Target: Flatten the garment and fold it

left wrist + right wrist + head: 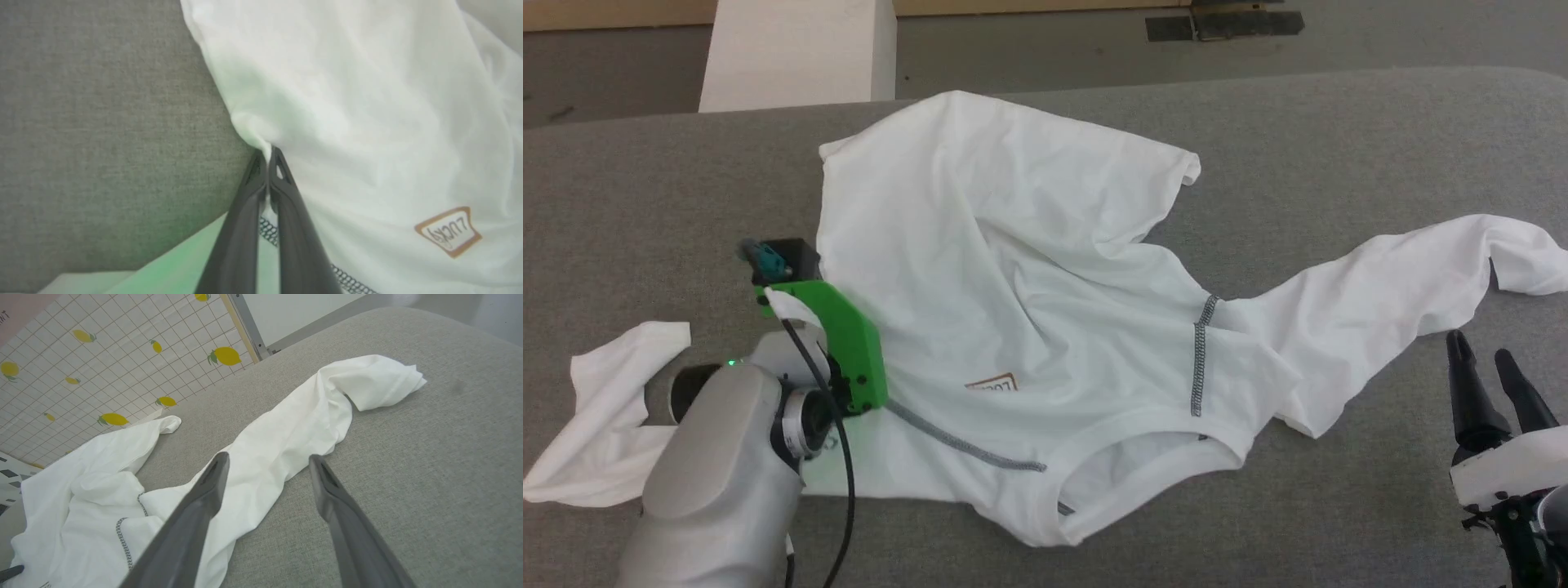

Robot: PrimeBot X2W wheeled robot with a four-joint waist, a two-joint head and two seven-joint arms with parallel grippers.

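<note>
The left gripper (267, 153) has its fingers clenched on a small pinch of the garment (1013, 269) at the body's side edge, just where the white cloth meets the grey table (1339, 147). The left wrist view shows a little tuft of fabric squeezed between the fingertips. The hold looks chosen to give a firm purchase on an outer edge, so that this side can be drawn outward and the slack taken out of the torso. The right gripper (1480, 349) hovers with its fingers spread wide and holding nothing, near the robot's right-hand sleeve (1405, 286) but not touching it. My guess is that it waits there to take that sleeve or the shoulder beside it. The garment lies across the middle of the table, front up, with the round neck opening (1143, 465) toward the robot and the hem toward the far edge. It is far from flat: deep diagonal creases run over the chest, the far corner is folded over, and the right-hand sleeve trails off crooked with a twisted cuff. The other sleeve (613, 408) lies bunched beside the left forearm. A grey zigzag seam (1199, 355) marks the shoulder, and a small brown-outlined patch (448, 232) sits on the chest. Flattening is barely begun, I judge.
</note>
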